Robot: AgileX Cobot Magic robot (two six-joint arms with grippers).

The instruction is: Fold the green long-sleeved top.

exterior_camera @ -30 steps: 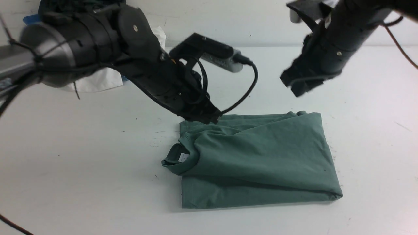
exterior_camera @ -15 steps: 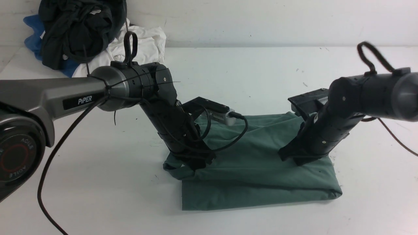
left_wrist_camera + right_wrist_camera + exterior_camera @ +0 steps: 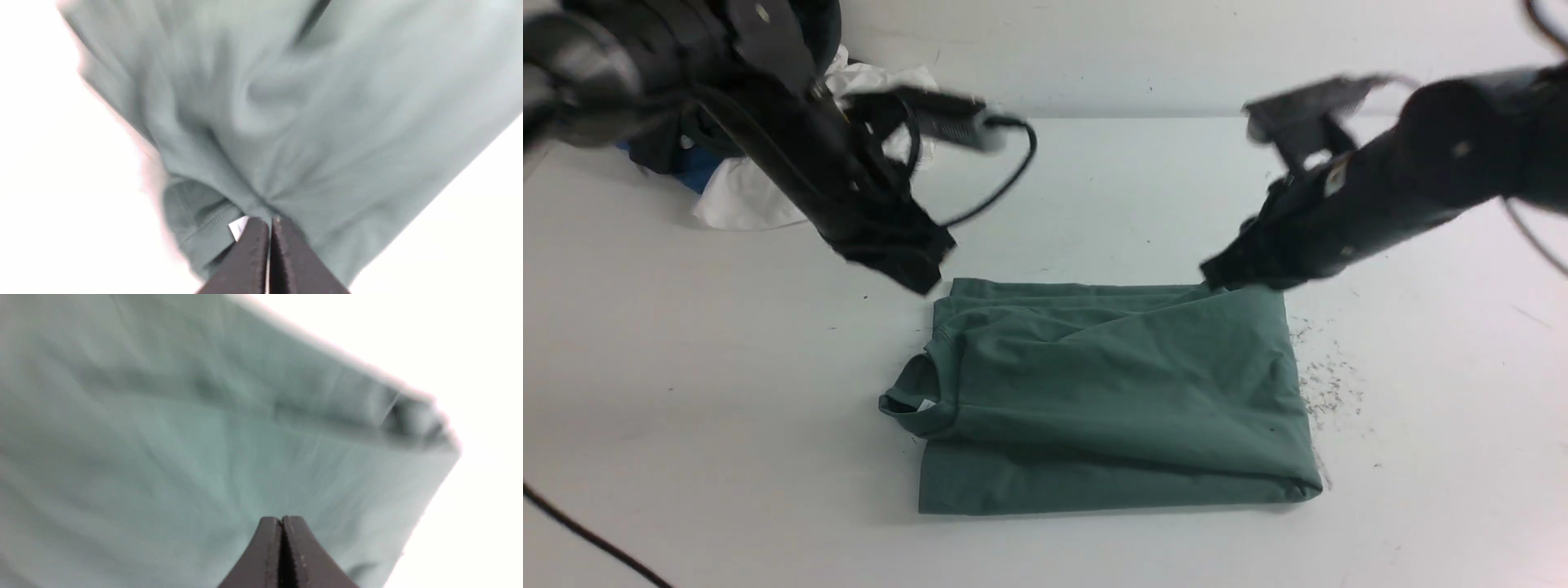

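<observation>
The green long-sleeved top [image 3: 1111,392] lies folded into a rectangle at the table's middle, with its ribbed neck and white label [image 3: 925,404] at its left end. My left gripper [image 3: 915,269] is shut and empty, blurred, just above the top's far left corner. In the left wrist view the left gripper [image 3: 268,223] hangs over the collar and label [image 3: 238,226]. My right gripper [image 3: 1217,273] is shut and empty at the top's far right corner. In the right wrist view the right gripper [image 3: 281,518] is above smooth green cloth [image 3: 163,449].
A pile of other clothes sits at the back left: a white garment [image 3: 752,204], a blue one [image 3: 698,175] and a dark one mostly hidden behind my left arm. Dark lint specks [image 3: 1327,380] dot the table right of the top.
Half a second ago both grippers were pressed down on the top. Now both are raised at its far edge, and the folded top lies a little further left.
</observation>
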